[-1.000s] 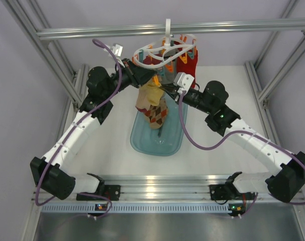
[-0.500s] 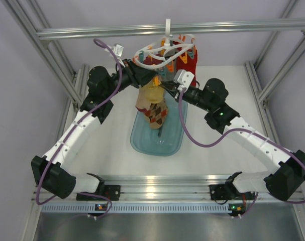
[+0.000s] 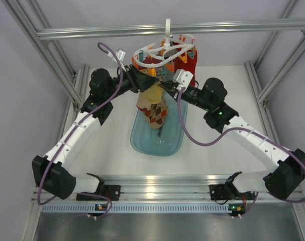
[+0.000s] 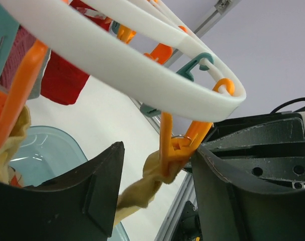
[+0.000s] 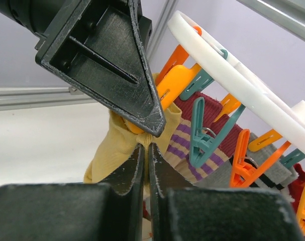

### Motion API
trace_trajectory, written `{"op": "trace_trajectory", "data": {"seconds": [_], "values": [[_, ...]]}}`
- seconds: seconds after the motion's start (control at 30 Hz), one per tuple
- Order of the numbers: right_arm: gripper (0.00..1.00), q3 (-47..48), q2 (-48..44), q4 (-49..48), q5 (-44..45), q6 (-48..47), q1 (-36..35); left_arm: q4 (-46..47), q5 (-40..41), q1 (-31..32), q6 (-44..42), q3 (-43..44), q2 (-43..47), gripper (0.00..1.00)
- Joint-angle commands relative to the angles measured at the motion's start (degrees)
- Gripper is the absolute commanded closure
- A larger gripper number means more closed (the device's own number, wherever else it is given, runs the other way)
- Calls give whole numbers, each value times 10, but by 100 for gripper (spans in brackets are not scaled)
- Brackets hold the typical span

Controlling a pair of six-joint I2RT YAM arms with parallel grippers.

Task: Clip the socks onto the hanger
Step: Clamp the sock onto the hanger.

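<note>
The white ring hanger (image 3: 165, 51) hangs by its hook from the frame bar, with orange and teal clips below it. My left gripper (image 3: 145, 80) is open in the left wrist view (image 4: 157, 149), its fingers either side of an orange clip (image 4: 178, 146). That clip bites the edge of a mustard sock (image 4: 141, 187); only the right finger touches it. My right gripper (image 3: 165, 86) is shut on the same mustard sock (image 5: 117, 145), pinching it just under the clip (image 5: 173, 83). An argyle sock (image 3: 156, 113) hangs below. A striped sock (image 5: 190, 150) and a red sock (image 3: 190, 63) hang clipped.
A translucent blue tray (image 3: 142, 143) lies on the white table under the hanger. The aluminium frame bar (image 3: 92, 32) crosses above, with frame posts at both sides. Teal clips (image 5: 202, 131) and orange clips (image 5: 242, 165) dangle close to my right fingers.
The left gripper has moved a little down under the hanger's rim. The mustard sock's top edge is still at the orange clip.
</note>
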State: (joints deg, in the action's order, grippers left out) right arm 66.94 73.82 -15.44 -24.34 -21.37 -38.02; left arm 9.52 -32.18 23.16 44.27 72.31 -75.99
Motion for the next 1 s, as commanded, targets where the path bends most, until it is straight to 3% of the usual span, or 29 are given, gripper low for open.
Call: {"op": "trace_trajectory", "data": {"seconds": [0.0, 0.03, 0.1, 0.23, 0.57, 0.8, 0.97], "values": [[93, 28, 5, -11, -20, 6, 6, 10, 11, -15, 3, -11, 28, 41], [82, 26, 5, -2, -22, 8, 7, 7, 18, -19, 6, -12, 31, 44], [78, 20, 1, 1, -20, 11, 6, 2, 26, -31, 10, -12, 34, 49], [65, -2, -16, 16, -12, 21, 6, -1, 41, -53, 13, -15, 39, 50], [60, -37, -83, 53, 18, 74, 36, 9, 47, -86, 11, -16, 37, 48], [52, -32, -81, 73, -31, 147, 109, -10, 60, -94, -46, -4, 29, 45], [51, -21, -58, 15, -93, 221, 124, -22, 63, -120, -71, 10, 15, 46]]}}
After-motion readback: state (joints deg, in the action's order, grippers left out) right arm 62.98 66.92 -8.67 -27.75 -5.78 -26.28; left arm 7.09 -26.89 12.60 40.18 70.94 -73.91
